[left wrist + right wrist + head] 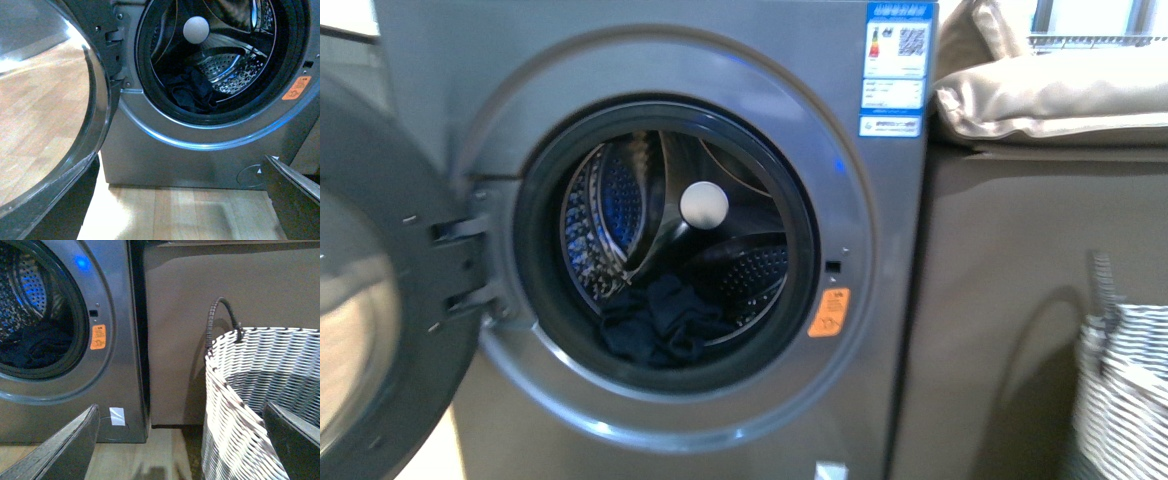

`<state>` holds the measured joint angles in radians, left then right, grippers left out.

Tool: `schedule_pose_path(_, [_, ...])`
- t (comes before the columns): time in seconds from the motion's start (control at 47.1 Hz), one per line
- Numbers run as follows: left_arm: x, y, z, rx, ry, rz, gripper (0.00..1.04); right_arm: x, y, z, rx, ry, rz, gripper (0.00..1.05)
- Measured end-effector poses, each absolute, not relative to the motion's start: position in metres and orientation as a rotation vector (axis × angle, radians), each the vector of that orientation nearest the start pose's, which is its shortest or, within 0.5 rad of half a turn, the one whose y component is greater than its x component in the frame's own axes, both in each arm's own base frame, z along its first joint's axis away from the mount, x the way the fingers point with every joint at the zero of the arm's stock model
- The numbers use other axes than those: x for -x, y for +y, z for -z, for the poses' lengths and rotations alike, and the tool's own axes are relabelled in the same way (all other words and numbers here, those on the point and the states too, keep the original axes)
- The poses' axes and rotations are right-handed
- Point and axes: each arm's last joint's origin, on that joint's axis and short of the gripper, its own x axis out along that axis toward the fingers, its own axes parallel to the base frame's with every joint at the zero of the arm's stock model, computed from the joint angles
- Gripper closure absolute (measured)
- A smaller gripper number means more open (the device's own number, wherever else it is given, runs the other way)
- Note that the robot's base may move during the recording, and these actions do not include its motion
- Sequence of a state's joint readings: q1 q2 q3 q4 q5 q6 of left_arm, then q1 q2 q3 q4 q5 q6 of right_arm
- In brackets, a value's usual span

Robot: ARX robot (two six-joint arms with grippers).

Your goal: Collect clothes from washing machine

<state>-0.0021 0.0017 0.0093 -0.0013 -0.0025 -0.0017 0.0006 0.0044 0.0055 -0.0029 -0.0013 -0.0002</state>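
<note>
The grey washing machine (650, 60) faces me with its round door (360, 300) swung open to the left. The dark navy clothes (660, 320) lie bunched at the bottom of the steel drum, also in the left wrist view (192, 92) and the right wrist view (35, 342). Neither arm shows in the front view. My left gripper (185, 200) is open and empty, low above the wooden floor in front of the machine. My right gripper (182, 450) is open and empty, low between the machine and the basket.
A woven grey-and-white basket (260, 390) with a dark handle stands on the floor right of the machine, also in the front view (1130, 390). A beige sofa (1020, 300) with a cushion (1060, 95) is beside it. A white hub cap shows in the drum.
</note>
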Motion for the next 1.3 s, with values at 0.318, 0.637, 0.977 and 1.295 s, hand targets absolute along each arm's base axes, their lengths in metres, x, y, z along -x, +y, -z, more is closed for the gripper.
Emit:
schedule_pose_path(0.318, [-0.097, 0.0, -0.166, 0.001, -0.007, 0.002, 0.07, -0.098, 0.0, -0.165, 0.0, 0.002, -0.002, 0.08])
schedule_pose_path(0.637, [-0.104, -0.003, -0.17, 0.179, 0.087, 0.264, 0.07, -0.098, 0.0, -0.165, 0.0, 0.002, -0.004, 0.08])
schedule_pose_path(0.977, [-0.191, -0.039, -0.222, 0.151, 0.01, 0.389, 0.07, -0.098, 0.0, -0.165, 0.0, 0.002, -0.002, 0.08])
schedule_pose_path(1.295, [-0.296, -0.065, -0.195, 0.042, 0.153, 0.371, 0.07, -0.098, 0.0, -0.165, 0.0, 0.002, -0.002, 0.08])
